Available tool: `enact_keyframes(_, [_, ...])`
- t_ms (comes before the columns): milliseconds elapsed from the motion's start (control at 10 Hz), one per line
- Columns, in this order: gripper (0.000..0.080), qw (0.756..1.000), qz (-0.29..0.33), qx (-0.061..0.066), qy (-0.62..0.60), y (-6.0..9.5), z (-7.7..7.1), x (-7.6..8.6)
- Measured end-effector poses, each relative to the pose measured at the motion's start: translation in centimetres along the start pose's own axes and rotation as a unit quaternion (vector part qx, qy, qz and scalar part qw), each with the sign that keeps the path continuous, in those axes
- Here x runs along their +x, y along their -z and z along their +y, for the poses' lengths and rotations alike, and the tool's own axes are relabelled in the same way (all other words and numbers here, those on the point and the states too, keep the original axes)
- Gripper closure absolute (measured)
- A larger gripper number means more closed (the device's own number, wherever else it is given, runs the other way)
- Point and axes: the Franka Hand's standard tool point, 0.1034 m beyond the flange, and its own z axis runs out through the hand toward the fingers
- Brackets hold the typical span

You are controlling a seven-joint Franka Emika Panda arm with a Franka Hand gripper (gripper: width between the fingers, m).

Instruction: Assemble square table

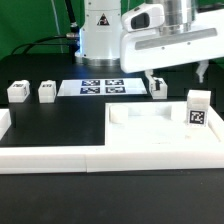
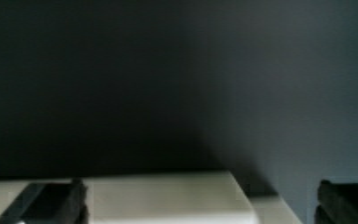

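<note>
Farthest from the tabletop slab (image 1: 150, 135), off toward the exterior view's left, stands the first leg block (image 1: 17, 91), with the second leg block (image 1: 46, 91) just beside it on the slab's side. Both are well apart from the slab. The marker board (image 1: 100, 87) lies flat between those two and the slab's far-left corner.

The third leg block (image 1: 158, 88) sits just beyond the slab's far rim. Whether it touches the rim I cannot tell. Above that rim hangs the gripper (image 1: 176, 74), spread wide and carrying nothing. In the wrist view the gripper (image 2: 197, 202) shows one dark finger (image 2: 51, 200) at each side, with only bare black table and a strip of white surface (image 2: 158, 190) between them. I cannot tell which part that strip belongs to. The fourth leg block (image 1: 197, 110) stands upright on the slab near its right rim.

The fourth leg looks seated in a socket, so the job appears to be under way, with the third block the likely pick. One finger seems to hang almost over that block, so the hand should shift sideways until the block is centred between the jaws. Then it should come straight down, close on two flat opposite faces and lift the block without tilting it, keeping clear of the slab's rim
</note>
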Motion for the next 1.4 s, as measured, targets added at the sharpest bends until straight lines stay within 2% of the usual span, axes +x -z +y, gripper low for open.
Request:
enact_keyframes(100, [0.0151,0.999,0.006,-0.015,0.052,-0.6,0.3,-1.2])
enact_keyframes(500, [0.0151,0.999,-0.014,-0.009,0.051,-0.8,0.2,-1.6])
enact_keyframes(600, [0.0151,0.998,-0.051,-0.003,0.029,-1.0,-0.3,-2.6])
enact_keyframes(700, [0.0151,0.990,-0.139,-0.007,0.003,-1.1,-0.9,-4.2])
enact_keyframes(800, [0.0151,0.978,-0.208,-0.013,-0.018,-1.1,-1.1,-5.0])
enact_keyframes(1000, [0.0151,0.956,-0.291,-0.014,-0.034,-2.2,-1.6,-7.1])
enact_keyframes(1200, [0.0151,0.933,-0.357,-0.006,-0.040,-2.1,-1.6,-6.9])
enact_keyframes(1400, [0.0151,0.907,-0.418,-0.001,-0.044,-2.2,-1.5,-7.6])
